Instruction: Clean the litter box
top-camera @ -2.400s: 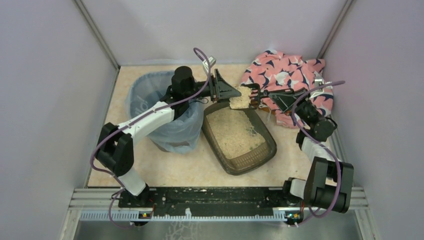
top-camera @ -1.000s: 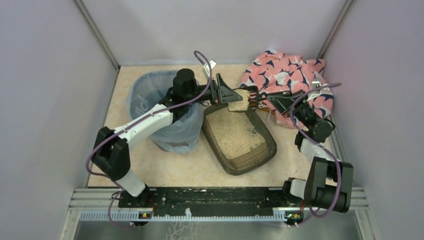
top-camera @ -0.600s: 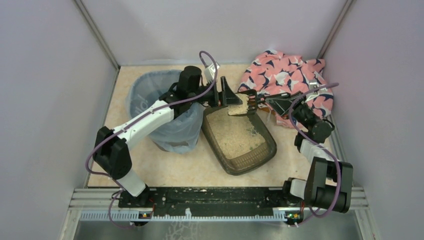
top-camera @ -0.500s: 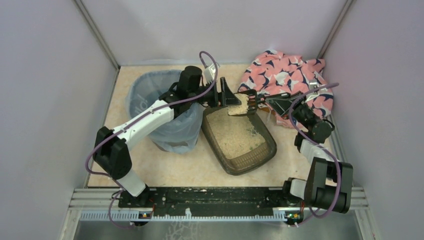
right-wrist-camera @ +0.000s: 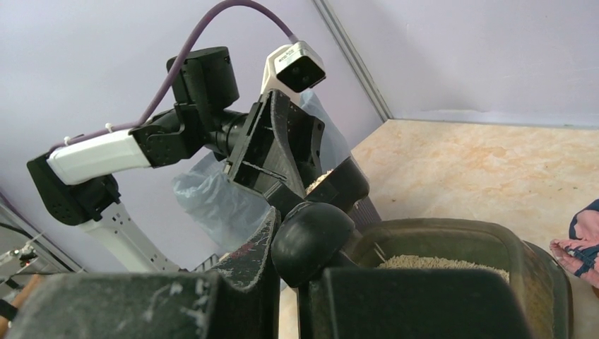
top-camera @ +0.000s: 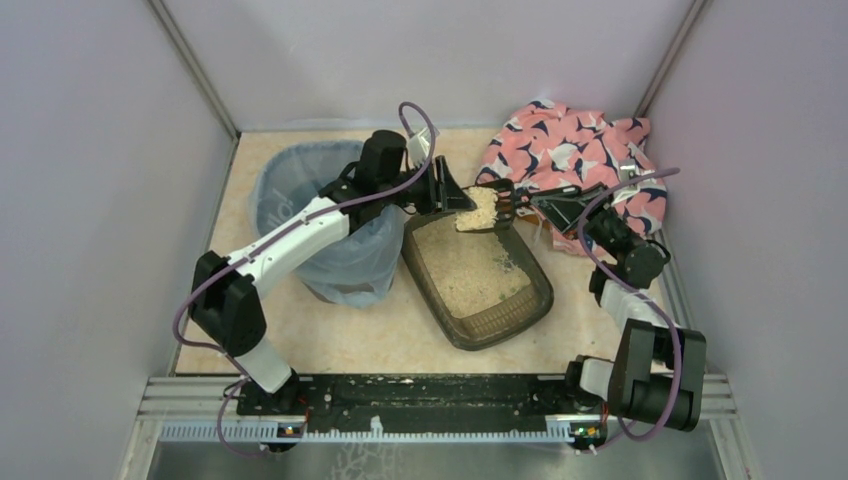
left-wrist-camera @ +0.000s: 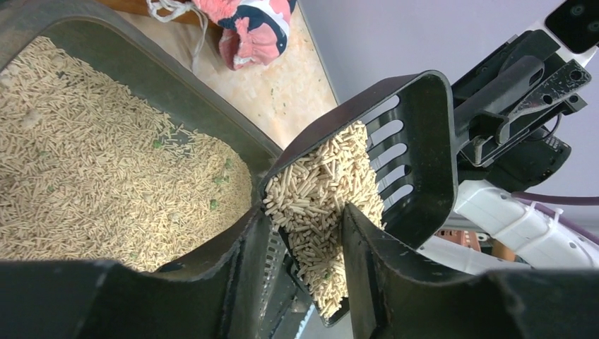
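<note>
The dark brown litter box (top-camera: 540, 290) lies mid-table with beige litter in it; its rim shows in the left wrist view (left-wrist-camera: 176, 85) and the right wrist view (right-wrist-camera: 494, 236). My right gripper (top-camera: 535, 200) (right-wrist-camera: 297, 240) is shut on the handle of the black slotted scoop (top-camera: 483, 208), held above the box's far end. The scoop (left-wrist-camera: 417, 141) carries a heap of litter pellets (left-wrist-camera: 325, 198). My left gripper (top-camera: 455, 196) (left-wrist-camera: 304, 212) reaches in from the bin side. Its fingers are closing on the scoop's front edge, one under it and one pressed into the pellets.
A round bin lined with a blue bag (top-camera: 290, 190) stands left of the box, under my left arm; it also shows in the right wrist view (right-wrist-camera: 212, 198). A pink patterned cloth (top-camera: 570, 140) lies at the back right. Walls enclose the table on three sides.
My left gripper has moved down at the scoop's front edge, rolled, and narrowed around it. The scoop with its litter has stayed over the box's far end. My right arm has barely moved.
</note>
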Controlling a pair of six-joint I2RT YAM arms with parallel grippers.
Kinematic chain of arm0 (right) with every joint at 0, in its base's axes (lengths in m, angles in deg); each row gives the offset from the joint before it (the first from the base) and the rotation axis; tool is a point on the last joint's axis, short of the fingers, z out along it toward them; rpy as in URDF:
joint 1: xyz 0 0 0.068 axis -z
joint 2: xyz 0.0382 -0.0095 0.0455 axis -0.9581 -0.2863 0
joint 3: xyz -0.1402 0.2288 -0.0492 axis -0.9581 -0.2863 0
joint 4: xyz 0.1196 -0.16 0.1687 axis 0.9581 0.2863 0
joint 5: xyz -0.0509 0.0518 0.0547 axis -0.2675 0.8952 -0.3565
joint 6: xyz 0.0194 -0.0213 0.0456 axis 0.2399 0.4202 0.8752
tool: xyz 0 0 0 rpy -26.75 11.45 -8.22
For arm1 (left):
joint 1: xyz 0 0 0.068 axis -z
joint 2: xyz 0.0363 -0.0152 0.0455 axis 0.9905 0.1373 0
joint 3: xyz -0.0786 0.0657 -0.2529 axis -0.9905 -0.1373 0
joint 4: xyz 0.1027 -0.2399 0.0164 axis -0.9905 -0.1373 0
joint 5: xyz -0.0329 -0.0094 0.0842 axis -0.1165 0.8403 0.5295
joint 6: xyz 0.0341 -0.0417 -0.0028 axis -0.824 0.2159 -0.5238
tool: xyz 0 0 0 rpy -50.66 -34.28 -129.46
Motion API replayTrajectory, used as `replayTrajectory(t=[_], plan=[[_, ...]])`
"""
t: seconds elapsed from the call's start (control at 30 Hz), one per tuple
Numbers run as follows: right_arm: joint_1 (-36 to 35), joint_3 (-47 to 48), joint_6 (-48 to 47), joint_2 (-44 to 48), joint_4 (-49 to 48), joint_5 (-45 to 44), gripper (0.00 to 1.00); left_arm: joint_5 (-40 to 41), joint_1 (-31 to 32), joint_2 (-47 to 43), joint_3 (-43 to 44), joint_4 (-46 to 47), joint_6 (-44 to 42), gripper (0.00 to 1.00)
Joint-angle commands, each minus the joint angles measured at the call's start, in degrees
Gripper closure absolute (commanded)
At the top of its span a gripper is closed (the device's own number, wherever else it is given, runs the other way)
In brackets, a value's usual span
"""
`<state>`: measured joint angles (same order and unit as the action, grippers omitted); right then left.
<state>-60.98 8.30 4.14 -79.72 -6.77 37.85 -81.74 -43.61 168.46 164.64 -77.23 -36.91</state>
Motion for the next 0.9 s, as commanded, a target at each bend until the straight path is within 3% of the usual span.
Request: replayTrajectory(t=[0.0,0.43,0.63,0.7,0.73,0.77,0.87], plan=[[-0.01,2.67,1.66,2.43,-9.17,-1.88,1.00,-2.20,-0.53,2.62,0.42,-2.77,2.70,0.57],[0.04,3.29,2.44,2.63,-9.25,-1.75,1.00,-3.96,-0.51,2.40,-2.37,0.54,4.59,0.87],[0.01,3.18,2.61,2.61,-9.33,-1.66,1.00,-5.59,-0.53,2.61,-3.43,2.74,6.08,0.90],[0.01,3.08,2.53,2.69,-9.32,-1.74,1.00,-5.68,-0.59,2.67,-3.50,2.75,5.90,0.78],[0.09,3.02,2.48,2.70,-9.23,-1.82,1.00,-5.72,-0.62,2.79,-3.54,2.75,5.79,0.57],[0.02,3.13,2.61,2.70,-9.28,-1.83,1.00,-5.95,-0.60,2.72,-3.59,2.91,5.72,0.48],[0.01,3.44,2.79,2.61,-9.27,-1.83,1.00,-6.12,-0.62,2.54,-4.00,3.37,5.86,0.31]])
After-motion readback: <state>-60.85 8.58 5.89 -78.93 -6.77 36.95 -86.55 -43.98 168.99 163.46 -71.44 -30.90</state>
